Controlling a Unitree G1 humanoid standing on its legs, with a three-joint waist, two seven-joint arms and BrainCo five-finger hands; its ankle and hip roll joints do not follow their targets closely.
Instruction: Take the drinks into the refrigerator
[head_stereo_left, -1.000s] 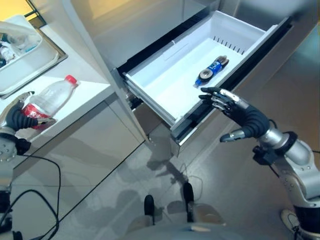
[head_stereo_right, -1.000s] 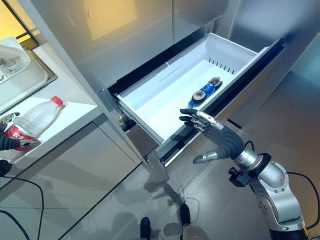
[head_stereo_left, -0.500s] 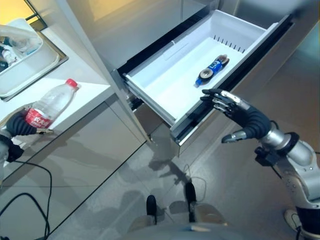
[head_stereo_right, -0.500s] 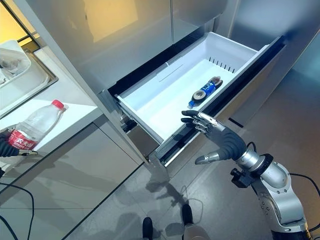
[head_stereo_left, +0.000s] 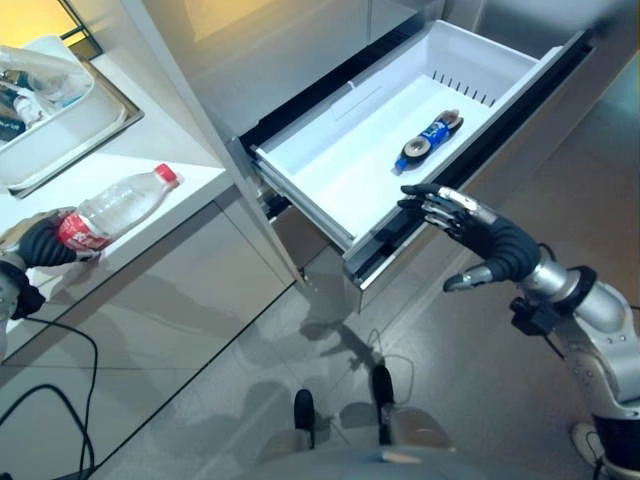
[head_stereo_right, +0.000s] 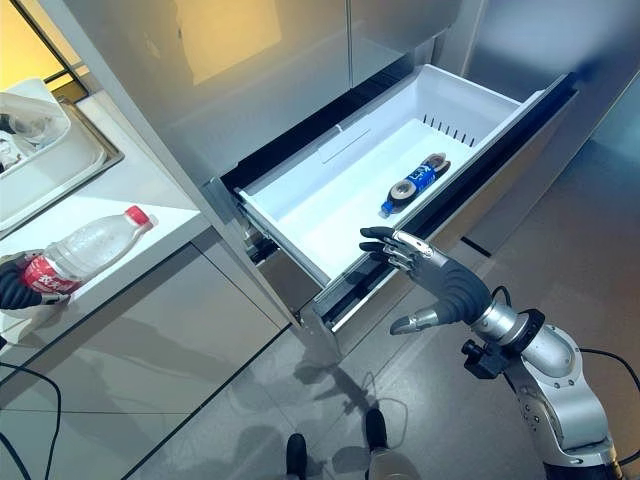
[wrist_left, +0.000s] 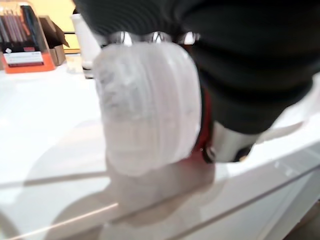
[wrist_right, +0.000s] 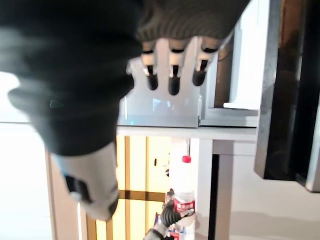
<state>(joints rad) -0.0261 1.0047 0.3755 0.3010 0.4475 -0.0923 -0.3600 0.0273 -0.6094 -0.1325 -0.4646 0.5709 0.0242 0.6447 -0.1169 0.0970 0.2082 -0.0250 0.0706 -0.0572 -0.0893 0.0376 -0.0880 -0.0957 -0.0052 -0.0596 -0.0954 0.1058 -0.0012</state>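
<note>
My left hand (head_stereo_left: 38, 241) is shut on the base of a clear plastic bottle (head_stereo_left: 118, 206) with a red cap and red label. The bottle lies tilted over the white counter (head_stereo_left: 185, 195) at the far left. Up close, the bottle (wrist_left: 147, 105) sits in my left hand (wrist_left: 240, 75). The white fridge drawer (head_stereo_left: 305, 195) is pulled out, and a blue-labelled bottle (head_stereo_left: 428, 140) lies inside it. My right hand (head_stereo_left: 482, 238) hovers open just in front of the drawer's front edge, holding nothing. Its fingers (wrist_right: 170, 75) are straight, and the bottle (wrist_right: 184, 192) shows far beyond them.
A sink basin (head_stereo_left: 62, 128) with a few items sits at the back left of the counter. Steel fridge doors (head_stereo_left: 250, 50) rise behind the drawer. Grey floor (head_stereo_left: 240, 370) lies below the drawer and counter. An orange box (wrist_left: 25, 57) stands far back on the counter.
The bottle in my left hand has tipped flatter, and its cap has moved toward the drawer. My right hand has hardly moved.
</note>
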